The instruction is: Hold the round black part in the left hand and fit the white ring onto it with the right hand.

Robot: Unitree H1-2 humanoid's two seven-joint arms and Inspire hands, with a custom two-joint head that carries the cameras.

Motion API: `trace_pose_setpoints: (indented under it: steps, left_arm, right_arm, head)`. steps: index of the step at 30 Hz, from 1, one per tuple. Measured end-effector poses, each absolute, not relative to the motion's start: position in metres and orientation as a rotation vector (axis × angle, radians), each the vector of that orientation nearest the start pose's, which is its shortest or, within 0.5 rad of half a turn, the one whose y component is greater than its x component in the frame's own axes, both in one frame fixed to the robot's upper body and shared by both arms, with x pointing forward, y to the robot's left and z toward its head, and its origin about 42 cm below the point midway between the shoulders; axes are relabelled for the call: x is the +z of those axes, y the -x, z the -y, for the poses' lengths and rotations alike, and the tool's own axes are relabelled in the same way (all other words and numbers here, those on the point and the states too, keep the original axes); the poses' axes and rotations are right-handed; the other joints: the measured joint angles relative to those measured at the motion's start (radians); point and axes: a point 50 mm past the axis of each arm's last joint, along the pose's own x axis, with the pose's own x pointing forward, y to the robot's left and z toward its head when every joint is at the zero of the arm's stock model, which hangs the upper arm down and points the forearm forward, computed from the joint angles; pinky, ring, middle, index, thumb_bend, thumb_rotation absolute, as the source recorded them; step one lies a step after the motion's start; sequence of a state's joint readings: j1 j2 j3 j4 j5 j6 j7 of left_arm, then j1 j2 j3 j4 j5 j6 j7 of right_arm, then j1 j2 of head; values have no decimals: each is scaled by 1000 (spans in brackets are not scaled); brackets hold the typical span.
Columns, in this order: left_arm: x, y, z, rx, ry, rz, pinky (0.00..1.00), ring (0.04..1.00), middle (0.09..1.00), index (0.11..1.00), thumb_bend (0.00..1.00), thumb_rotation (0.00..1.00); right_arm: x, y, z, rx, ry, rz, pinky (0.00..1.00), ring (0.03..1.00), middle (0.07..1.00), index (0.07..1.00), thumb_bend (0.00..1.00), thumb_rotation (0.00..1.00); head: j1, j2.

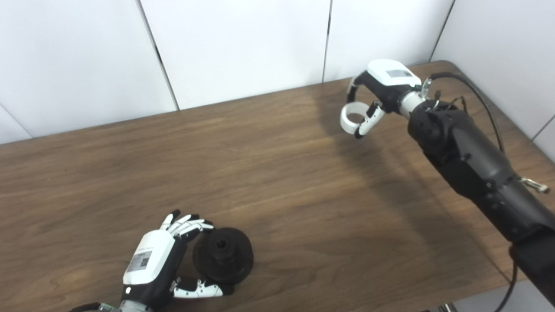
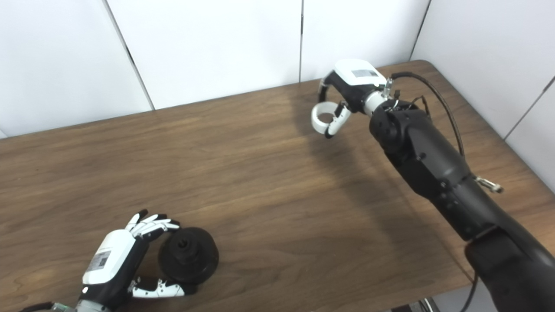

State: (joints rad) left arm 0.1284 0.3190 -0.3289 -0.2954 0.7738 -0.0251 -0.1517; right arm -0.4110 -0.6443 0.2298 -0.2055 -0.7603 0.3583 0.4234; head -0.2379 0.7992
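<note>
The round black part [image 1: 223,255] lies flat on the wooden table [image 1: 277,173] near the front left, its hub facing up. My left hand [image 1: 162,264] is beside it on the left, closed around it, with its fingers [image 1: 188,225] at the part's far rim and its thumb [image 1: 199,291] along the near rim. The white ring [image 1: 350,118] hangs above the table at the back right, pinched between the fingers and thumb of my right hand [image 1: 381,93]. The ring is far from the black part.
White wall panels [image 1: 234,43] stand right behind the table's far edge. The table's right edge and rounded back corner [image 1: 451,65] lie beside my right arm [image 1: 472,164], and a black cable [image 1: 481,99] loops over that arm.
</note>
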Motion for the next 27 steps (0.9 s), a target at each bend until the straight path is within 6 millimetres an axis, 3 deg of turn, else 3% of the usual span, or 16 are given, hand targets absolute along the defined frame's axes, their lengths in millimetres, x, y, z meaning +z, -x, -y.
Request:
trace_pose_setpoints:
  steps: [6,10,21,27]
  left_arm:
    - [126,-221,-202,-440,-1029,188,1000,881,781,484,525,58]
    - [126,-222,-197,-438,-1018,189,1000,885,788,484,525,57]
    - [128,-219,-184,-435,-1030,189,1000,873,780,483,525,56]
    - [129,-219,-179,-433,-1041,182,1000,879,780,483,526,57]
  right_arm:
    - [292,-327,257,362,1334,210,1000,881,785,482,526,140]
    - [296,-305,226,459,1315,278,1000,869,778,481,526,142]
    - [292,-264,190,624,1278,337,1000,871,783,481,526,141]
    - [293,-258,183,662,1249,348,1000,870,780,481,526,142]
  head:
    - [72,26]
    - [100,35]
    - [198,66]
    - [227,91]
